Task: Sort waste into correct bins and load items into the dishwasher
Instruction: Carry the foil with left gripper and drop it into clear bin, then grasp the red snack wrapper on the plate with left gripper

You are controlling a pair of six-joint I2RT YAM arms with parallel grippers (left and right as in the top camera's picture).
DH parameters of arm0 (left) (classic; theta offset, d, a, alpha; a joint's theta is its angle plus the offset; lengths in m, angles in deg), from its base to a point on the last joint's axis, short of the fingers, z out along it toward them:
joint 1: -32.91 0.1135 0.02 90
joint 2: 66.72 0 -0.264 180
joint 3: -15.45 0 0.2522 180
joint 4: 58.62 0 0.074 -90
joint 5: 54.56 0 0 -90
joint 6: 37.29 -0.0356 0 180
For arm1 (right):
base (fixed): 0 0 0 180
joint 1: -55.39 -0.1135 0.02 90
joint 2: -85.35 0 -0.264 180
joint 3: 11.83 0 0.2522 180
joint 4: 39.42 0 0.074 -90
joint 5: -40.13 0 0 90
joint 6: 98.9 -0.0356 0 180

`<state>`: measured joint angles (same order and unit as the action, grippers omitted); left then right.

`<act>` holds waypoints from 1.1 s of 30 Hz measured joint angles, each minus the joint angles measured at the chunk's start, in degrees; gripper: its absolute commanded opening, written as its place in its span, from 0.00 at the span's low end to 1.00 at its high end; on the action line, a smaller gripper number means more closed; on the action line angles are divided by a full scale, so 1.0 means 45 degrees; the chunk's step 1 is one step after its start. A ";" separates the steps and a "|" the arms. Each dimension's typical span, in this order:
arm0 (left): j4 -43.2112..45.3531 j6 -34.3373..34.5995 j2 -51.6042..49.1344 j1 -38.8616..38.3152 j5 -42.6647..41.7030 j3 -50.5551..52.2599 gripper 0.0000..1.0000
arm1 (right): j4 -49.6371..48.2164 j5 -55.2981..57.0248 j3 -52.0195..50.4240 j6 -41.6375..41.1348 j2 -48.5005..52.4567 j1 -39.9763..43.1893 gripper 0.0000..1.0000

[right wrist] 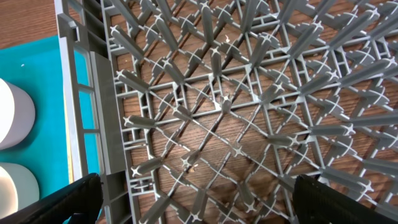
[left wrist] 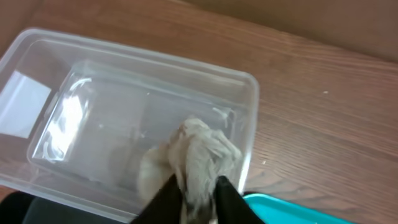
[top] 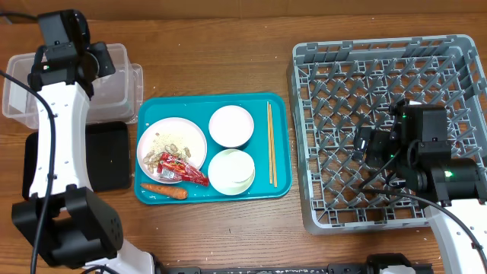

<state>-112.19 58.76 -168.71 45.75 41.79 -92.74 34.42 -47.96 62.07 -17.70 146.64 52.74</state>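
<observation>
Overhead, your left arm [top: 57, 129] hangs over the clear plastic rectangular tub [top: 122, 61], the place for waste. Left wrist: the left pincer [left wrist: 199, 190] is letting go of the crumpled pale wad above it. Right wrist: the right pincer [right wrist: 202, 205] gapes empty over the large grey plastic dish rack [right wrist: 249, 93].

This looks like a robot test bench staged as a dish-clearing station, not a working kitchen. A teal tray [top: 260, 156] sits mid-way on a bare wooden table [top: 228, 228], carrying a used plate [top: 183, 133], bowls [top: 230, 125] and chopsticks [top: 270, 144]. Right of the tray stands a grey catering-style dish rack [top: 380, 91]. Left of it lie a clear tub [top: 122, 84] and a black tray [top: 110, 156]. Robot arms [top: 57, 129] flank the tray on either side. No walls, sink or appliances are in view.
</observation>
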 measured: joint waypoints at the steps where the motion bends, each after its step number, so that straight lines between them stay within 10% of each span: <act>1: 0.0005 -0.0010 -0.0117 0.0063 0.0000 0.0000 0.35 | -0.0005 0.0005 0.0000 0.0000 0.0000 0.0000 1.00; 4: 0.0000 0.0039 -0.0427 0.0180 0.0010 0.0000 0.49 | 0.0005 0.0000 0.0000 0.0000 0.0000 0.0000 1.00; 10: -0.0889 0.0029 -0.0510 0.0228 -0.0068 -0.0262 0.44 | 0.0000 0.0005 0.0000 0.0005 0.0000 0.0000 1.00; 23: -0.9928 0.1909 0.0340 -0.2074 -0.2259 -0.0539 0.75 | 0.0238 0.0010 0.0005 0.0000 0.0000 0.0000 1.00; 33: -0.8684 0.5037 0.0369 -0.3614 -0.3094 0.3356 0.76 | 0.0452 0.0005 0.0015 0.0000 0.0000 0.0000 1.00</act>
<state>-151.27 81.42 -167.05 29.49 27.86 -77.64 36.45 -47.93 62.13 -17.70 146.64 52.74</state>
